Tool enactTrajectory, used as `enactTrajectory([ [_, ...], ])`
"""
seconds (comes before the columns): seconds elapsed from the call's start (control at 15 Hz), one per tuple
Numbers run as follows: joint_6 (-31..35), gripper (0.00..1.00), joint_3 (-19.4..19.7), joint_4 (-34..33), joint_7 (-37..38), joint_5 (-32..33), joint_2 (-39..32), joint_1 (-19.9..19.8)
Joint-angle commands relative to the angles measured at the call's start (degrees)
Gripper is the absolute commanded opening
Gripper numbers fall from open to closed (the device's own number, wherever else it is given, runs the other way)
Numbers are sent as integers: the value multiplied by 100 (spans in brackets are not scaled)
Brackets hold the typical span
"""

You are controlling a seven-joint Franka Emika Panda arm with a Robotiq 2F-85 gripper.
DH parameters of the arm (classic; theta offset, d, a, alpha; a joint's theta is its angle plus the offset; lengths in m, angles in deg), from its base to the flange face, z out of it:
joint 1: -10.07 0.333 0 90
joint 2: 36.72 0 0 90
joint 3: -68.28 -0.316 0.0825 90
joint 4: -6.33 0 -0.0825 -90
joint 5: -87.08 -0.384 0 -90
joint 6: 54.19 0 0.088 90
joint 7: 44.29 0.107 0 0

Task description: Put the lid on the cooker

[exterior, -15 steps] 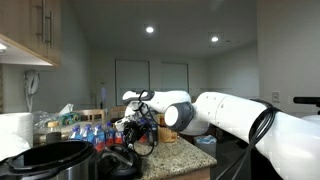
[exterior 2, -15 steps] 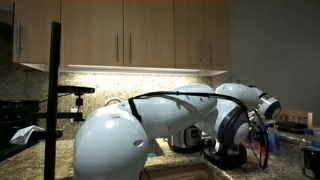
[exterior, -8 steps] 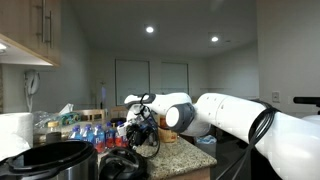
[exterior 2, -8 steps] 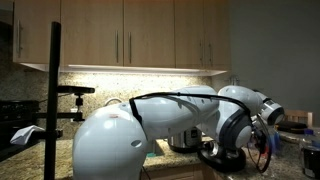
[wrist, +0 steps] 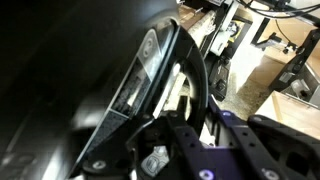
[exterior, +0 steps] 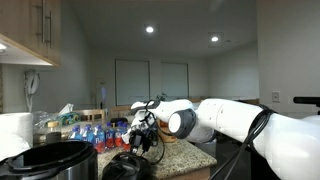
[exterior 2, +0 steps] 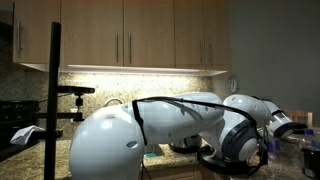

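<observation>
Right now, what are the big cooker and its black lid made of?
The cooker: looks like brushed steel, a silvery body with soft glints under a black rim, perhaps plastic. The lid: glossy black, maybe plastic or coated metal; it reflects light, with a shiny edge band.

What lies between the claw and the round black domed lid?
Nothing: in the wrist view the claw is shut directly on the black domed lid's raised handle.

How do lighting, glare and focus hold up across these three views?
In an exterior view the room is dim, ceiling lights glare, and the lid is a dark shape. In an exterior view the under-cabinet strip glows bright and the arm blocks much of the frame. In the wrist view the lid fills the left, dark and soft.
</observation>
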Motion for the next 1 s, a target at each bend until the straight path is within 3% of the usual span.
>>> enactTrajectory([
  [0.0,82,10,-140,264,393,-249,-61,-135],
  [0.33,458,9,-89,98,492,-241,-113,-99],
  [0.4,93,20,-39,-81,329,-151,-78,-21],
  [0.67,152,20,-51,-81,386,-177,-78,-28],
  [0.73,152,8,-51,-81,387,-177,-78,-28],
  [0.93,542,9,-249,-204,589,-507,-99,8],
])
